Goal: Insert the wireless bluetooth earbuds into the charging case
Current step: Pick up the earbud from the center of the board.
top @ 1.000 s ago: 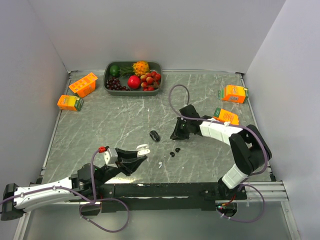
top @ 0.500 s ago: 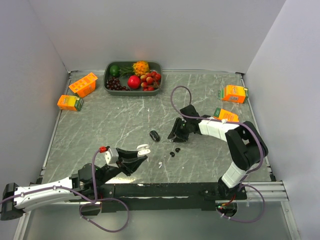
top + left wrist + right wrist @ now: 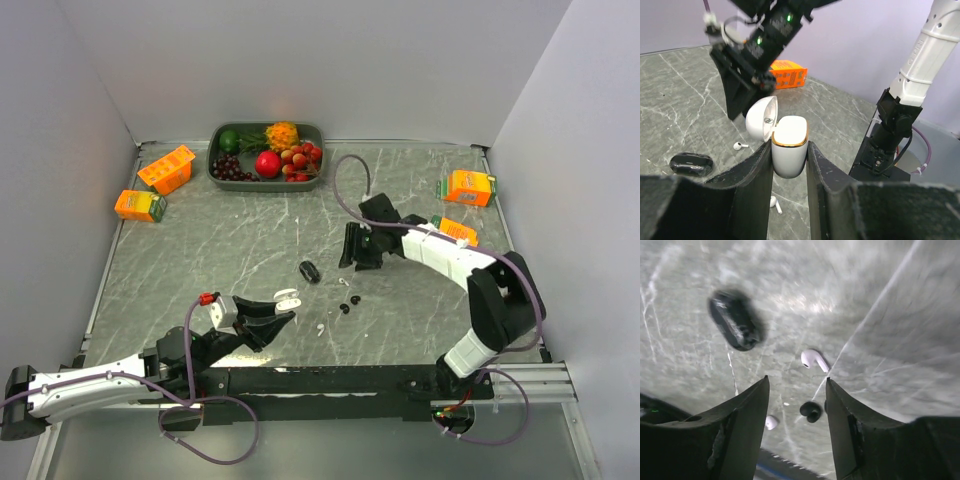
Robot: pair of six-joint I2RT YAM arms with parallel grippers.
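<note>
Grey-veined marble tabletop (image 3: 230, 240) fills my view, boxed in by plain pale walls. Closest to me, my left gripper (image 3: 789, 160) is clamped on the white charging case (image 3: 789, 142). The case stands upright between the fingers, with its lid (image 3: 761, 118) swung open to one side. Just past it a white earbud (image 3: 321, 328) lies loose on the stone. A little farther on, two black earbuds (image 3: 344, 308) sit close together, and a second white earbud (image 3: 814, 359) lies just beyond them. Left of that one rests a black oval case (image 3: 309, 271), closed and on its own. My right gripper (image 3: 796, 385) hangs above this cluster with its jaws parted and nothing between them; through its wrist camera I look down past the fingers at the buds on the table. Farther right are two orange cartons (image 3: 468, 186), with two more (image 3: 166, 168) at the far left. Against the back wall sits a dark tray (image 3: 318, 130) of fruit.
</note>
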